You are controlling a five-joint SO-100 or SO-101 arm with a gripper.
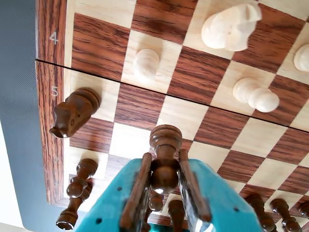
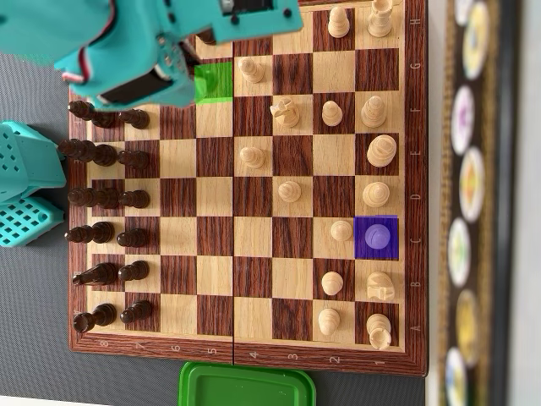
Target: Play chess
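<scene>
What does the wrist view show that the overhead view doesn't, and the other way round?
Only the wrist view shows the hand shut on a dark pawn. Only the overhead view shows the green-tinted square, the purple-tinted square, the green lid and most of the dark back row. Both show the wooden board and the pale knight.

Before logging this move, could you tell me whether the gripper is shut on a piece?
Shut: the teal gripper clamps a dark wooden pawn between its fingers.
</scene>
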